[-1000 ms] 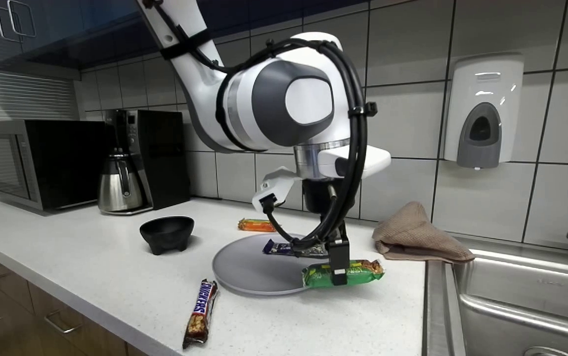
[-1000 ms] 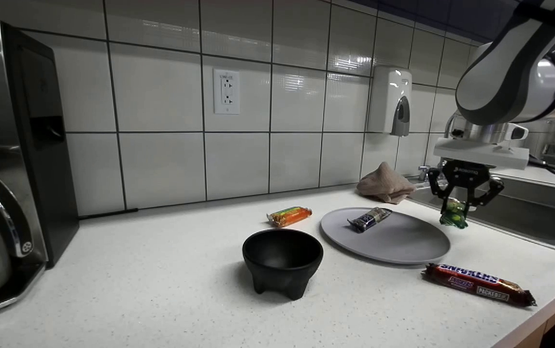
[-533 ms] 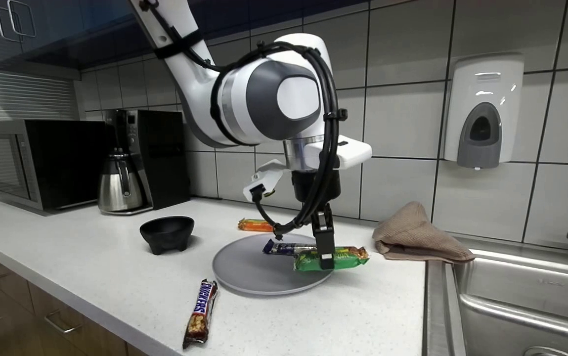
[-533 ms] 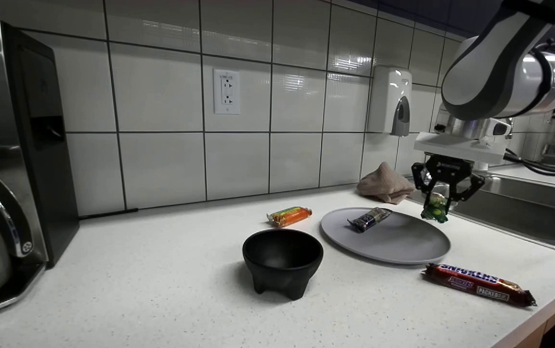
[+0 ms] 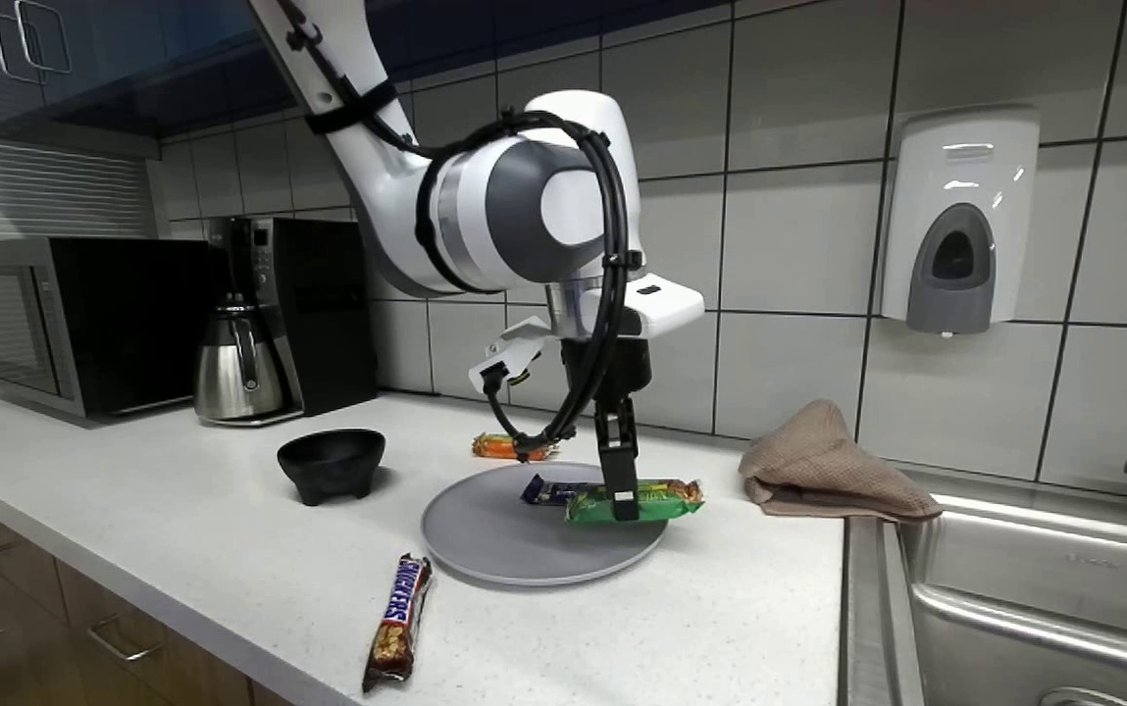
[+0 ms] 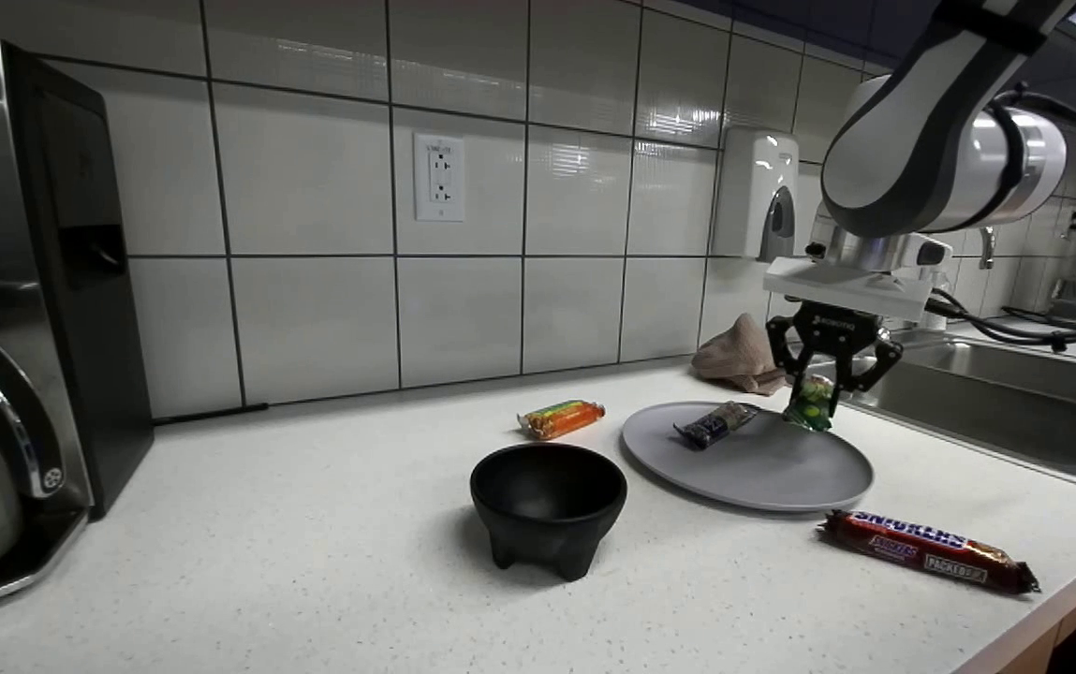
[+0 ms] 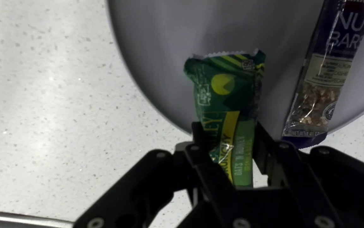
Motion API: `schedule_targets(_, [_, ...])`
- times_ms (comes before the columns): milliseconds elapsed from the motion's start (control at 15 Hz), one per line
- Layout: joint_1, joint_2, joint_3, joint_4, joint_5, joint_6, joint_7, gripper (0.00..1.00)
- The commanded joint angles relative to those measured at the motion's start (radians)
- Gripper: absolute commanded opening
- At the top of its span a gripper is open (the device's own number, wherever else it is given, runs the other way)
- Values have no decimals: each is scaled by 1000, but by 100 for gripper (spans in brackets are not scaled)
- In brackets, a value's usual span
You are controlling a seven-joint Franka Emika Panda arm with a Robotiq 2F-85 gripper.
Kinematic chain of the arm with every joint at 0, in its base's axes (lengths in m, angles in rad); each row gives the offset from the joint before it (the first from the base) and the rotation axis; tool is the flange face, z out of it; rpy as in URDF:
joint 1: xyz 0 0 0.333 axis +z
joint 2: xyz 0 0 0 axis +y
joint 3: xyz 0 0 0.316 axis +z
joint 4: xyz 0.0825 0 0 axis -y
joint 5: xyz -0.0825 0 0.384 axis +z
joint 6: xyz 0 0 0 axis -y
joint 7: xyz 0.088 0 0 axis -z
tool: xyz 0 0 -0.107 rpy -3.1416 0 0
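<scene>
My gripper (image 7: pixel 228 134) is shut on a green-wrapped granola bar (image 7: pixel 223 85), with one finger against each long side. The bar's far end lies over the rim area of a round grey plate (image 7: pixel 156 41). In both exterior views the gripper (image 5: pixel 625 505) points down and holds the green bar (image 6: pixel 810 412) level at the plate's sink-side edge; whether the bar touches the plate I cannot tell. Beside it on the plate rests a dark blue nut bar (image 7: pixel 330 72), partly hidden behind the green one in an exterior view (image 5: pixel 548 491).
A Snickers bar (image 6: pixel 931 552) lies near the counter's front edge. Behind the plate is an orange-wrapped bar (image 6: pixel 561 419). A black footed bowl (image 5: pixel 328 466), coffee maker (image 5: pixel 318 314) and microwave (image 5: pixel 131 324) stand farther along. A brown cloth (image 5: pixel 828 466) sits by the sink (image 5: pixel 1063 559).
The gripper has carried the green bar away from the sink side, from beside the plate to over its edge, and closer to the nut bar. Its grip has not altered.
</scene>
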Motion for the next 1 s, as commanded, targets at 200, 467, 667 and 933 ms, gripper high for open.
schedule_targets(200, [27, 65, 19, 90, 2, -63, 64, 14])
schedule_targets(467, [41, 103, 24, 132, 9, -90, 82, 14])
schedule_targets(667, [51, 128, 23, 158, 9, -105, 89, 14])
schedule_targets(933, [56, 139, 21, 174, 7, -115, 97, 78])
